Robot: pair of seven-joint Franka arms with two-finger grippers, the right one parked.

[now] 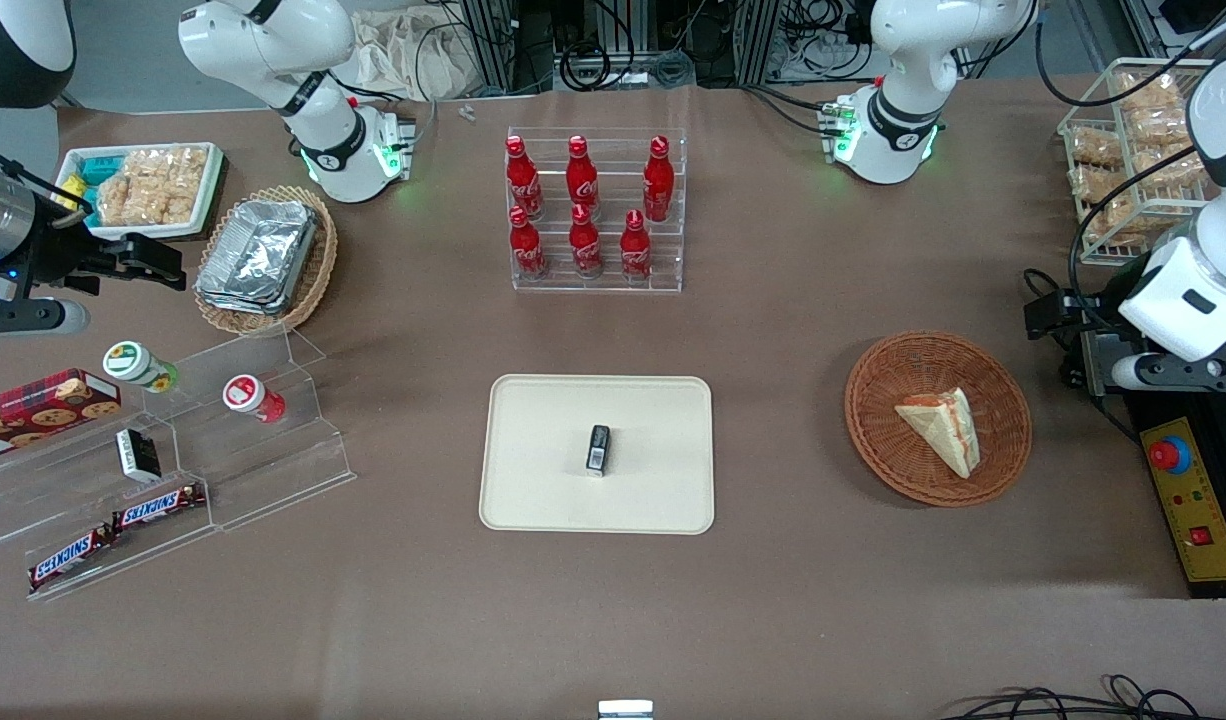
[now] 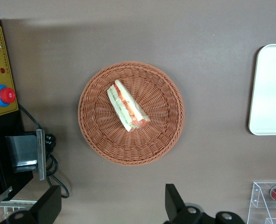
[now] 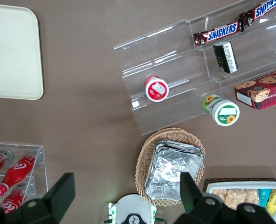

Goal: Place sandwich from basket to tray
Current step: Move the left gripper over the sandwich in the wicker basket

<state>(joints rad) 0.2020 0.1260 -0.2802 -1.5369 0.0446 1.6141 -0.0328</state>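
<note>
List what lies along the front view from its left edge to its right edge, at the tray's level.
Cookie box → clear stepped stand → tray with a small dark object on it → basket holding the sandwich → the left arm's end effector, open → yellow control box.

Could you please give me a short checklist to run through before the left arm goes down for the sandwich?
1. Sandwich lies in the basket, uncovered: ok.
2. Gripper jaws stand wide apart: ok.
3. Gripper is over the sandwich: not yet; it hangs beside the basket, well above the tabletop.
4. Tray has free room for the sandwich: ok, though a small dark packet lies near its middle.
5. Path from basket to tray is free of other things: ok; only table shows between them.
</note>
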